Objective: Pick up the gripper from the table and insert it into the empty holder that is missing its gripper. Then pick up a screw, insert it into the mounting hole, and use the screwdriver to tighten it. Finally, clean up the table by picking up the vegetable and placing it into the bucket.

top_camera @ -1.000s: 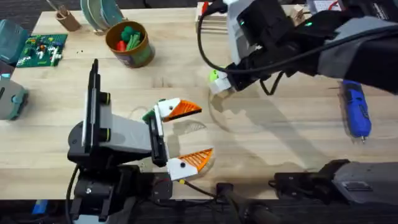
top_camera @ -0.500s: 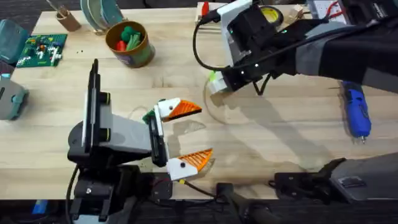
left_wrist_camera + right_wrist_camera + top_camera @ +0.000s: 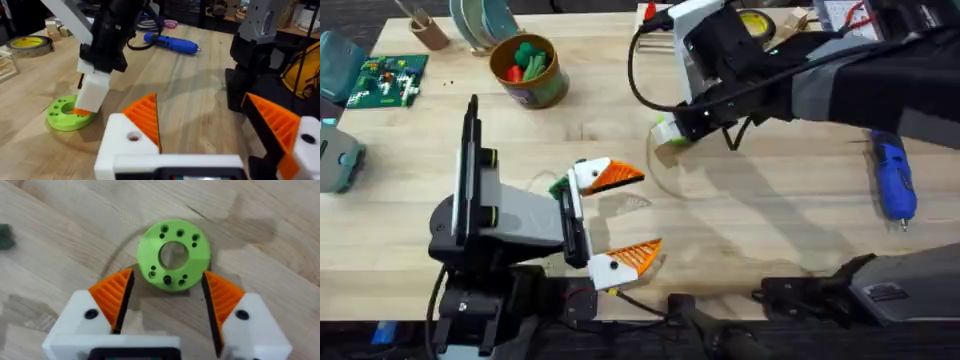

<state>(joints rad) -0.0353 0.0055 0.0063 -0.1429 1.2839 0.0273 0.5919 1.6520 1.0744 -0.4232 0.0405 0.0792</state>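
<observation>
The bucket stands at the upper left of the overhead frame, a round can with an orange-brown rim and a green label, holding green and red toy pieces. The vegetable shows as a sliver of dark green at the middle left of that frame, tucked against the white mount of the left end effector's upper finger; in the right wrist view it is a dark green scrap at the left edge. The blue screwdriver lies on the bench at the right of the overhead frame, its upper end right at the edge of the right arm, and appears again at the upper middle of the left wrist view.

The left end effector sits at the lower middle of the overhead frame with its orange ribbed pads spread wide — nothing lies between them.

The right end effector reaches in from the upper right to the upper middle of the overhead frame. Its two orange pads are open on either side of a lime green ring disc with small holes, flanking the disc's near edge; whether they touch it cannot be told. In the left wrist view its white finger comes down onto the disc's rim.

A green circuit board lies at the far upper left — a roll of yellow tape rests at the upper left of the left wrist view.
</observation>
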